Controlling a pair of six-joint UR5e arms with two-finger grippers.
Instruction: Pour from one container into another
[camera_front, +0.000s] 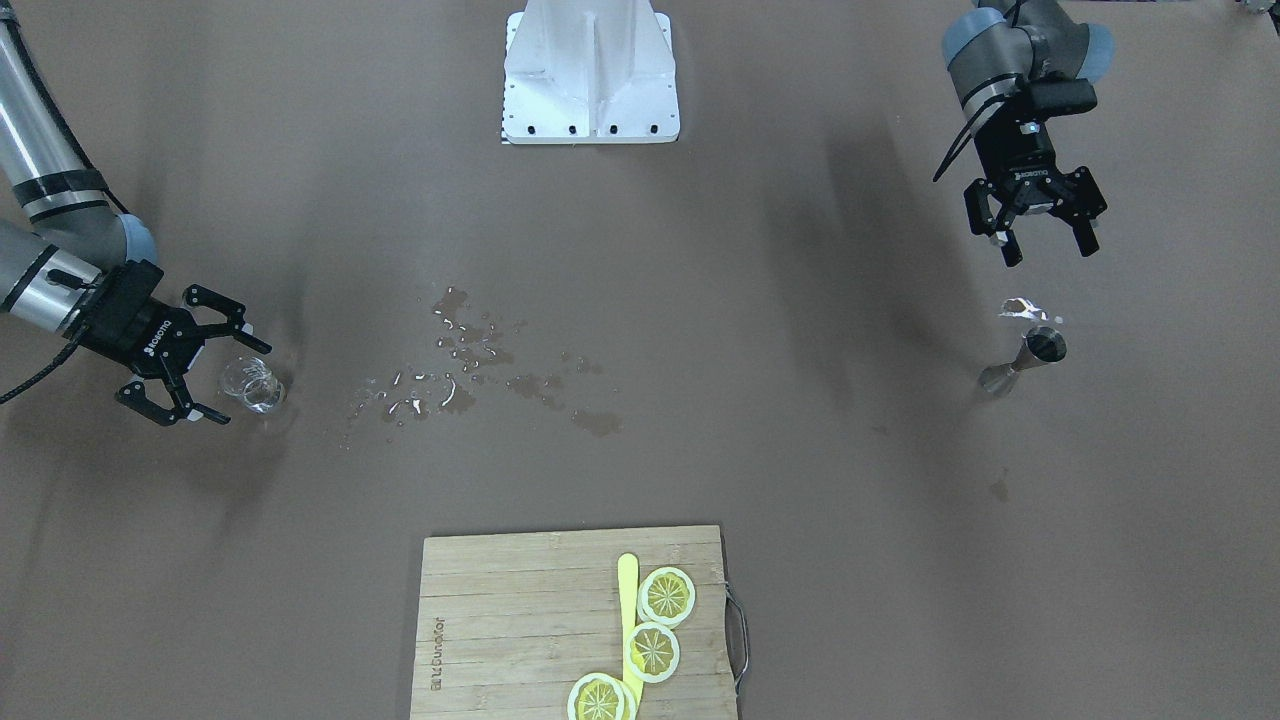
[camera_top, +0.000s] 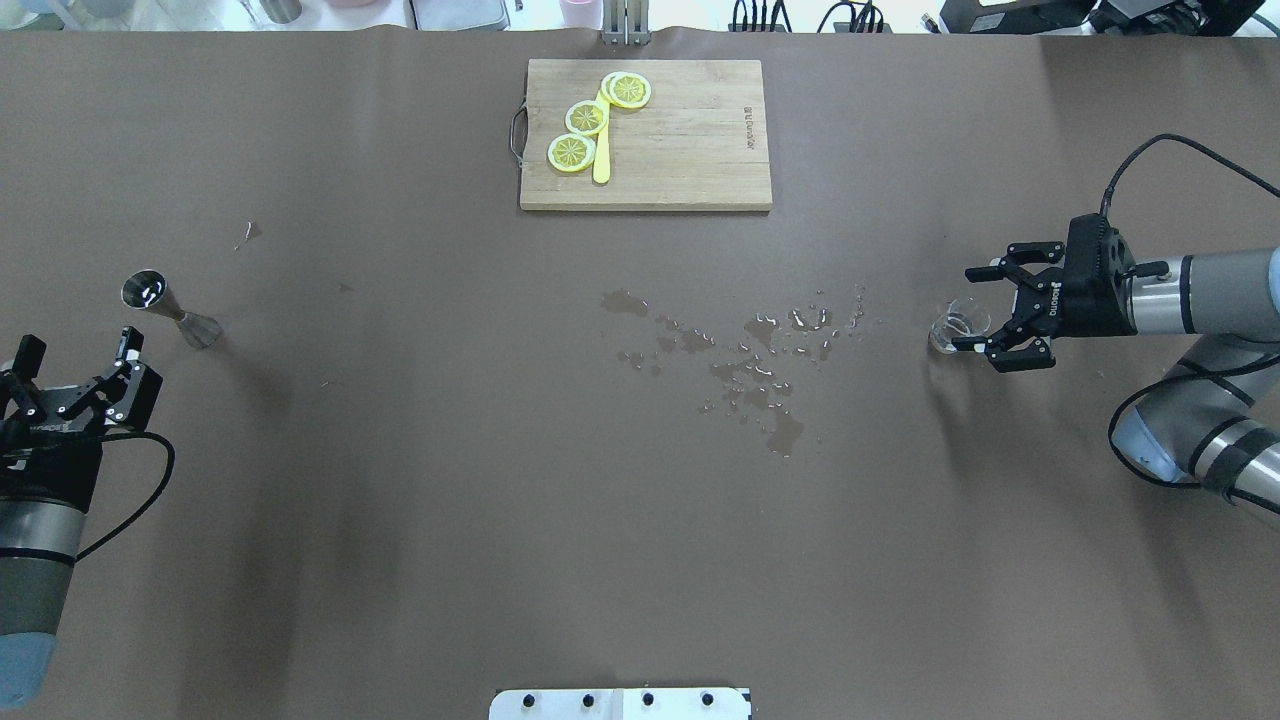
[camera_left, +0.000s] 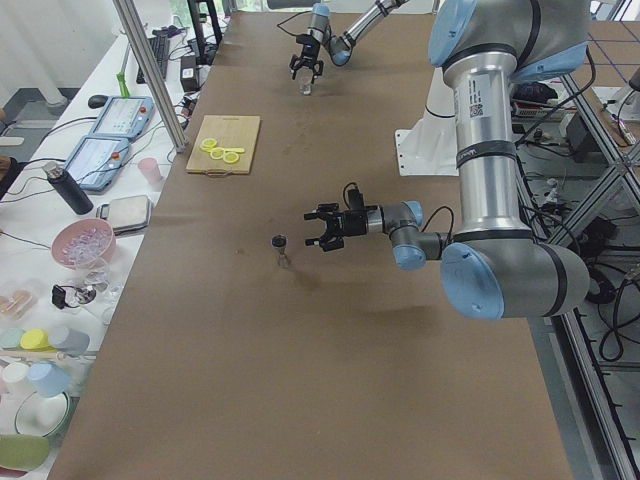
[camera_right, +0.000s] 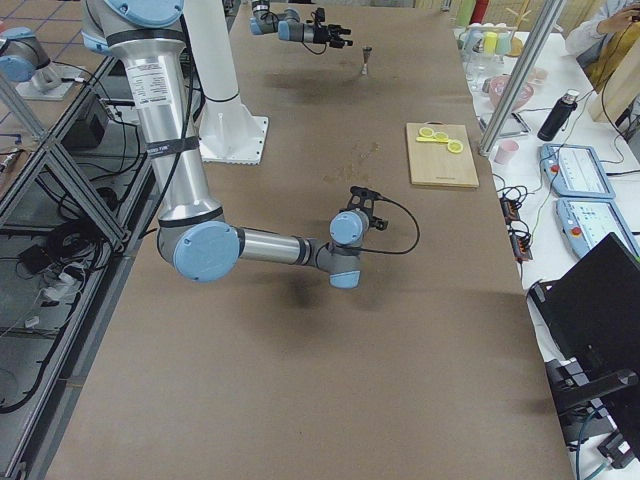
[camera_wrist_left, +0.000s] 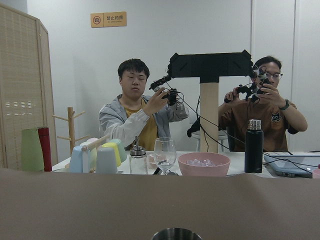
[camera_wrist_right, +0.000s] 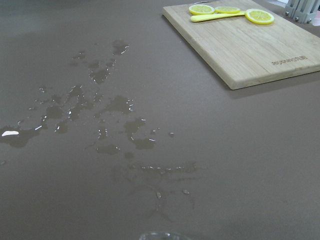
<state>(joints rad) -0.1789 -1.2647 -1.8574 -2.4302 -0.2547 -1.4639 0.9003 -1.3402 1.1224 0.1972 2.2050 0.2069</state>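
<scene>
A: Quick status? Where are the containers rel. to the cutting board (camera_top: 690, 150)?

B: Overhead view: jigger (camera_top: 168, 306) stands upright on the bench (camera_top: 450, 550), well off to the board's left and nearer the robot. Glass (camera_top: 955, 328) is far off to the board's right, also nearer the robot. Spill (camera_top: 745, 355) sits between them, just robot-side of the board.

A: Grippers?

B: Left gripper (camera_top: 75, 375) is near the jigger on the robot side, jaws wide, nothing in them. Right gripper (camera_top: 985, 310) has jaws spread wide around the glass, not closed on it as far as I can tell.

A: Risks?

B: My guess: the glass is clear and small, so an off-centre close could tip or skid it, esp. if the bench is wet. The jigger is narrow-waisted w/ a small foot, so a finger nudge could topple it. The two are well apart, so whichever is carried over could slop more liquid. The pour target is small either way, so overshoot is likely.

A: Counts?

B: 1 jigger, 1 glass, 1 board, 3 lemon slices (camera_top: 586, 117), 1 yellow knife (camera_top: 601, 150), 2 grippers.
</scene>
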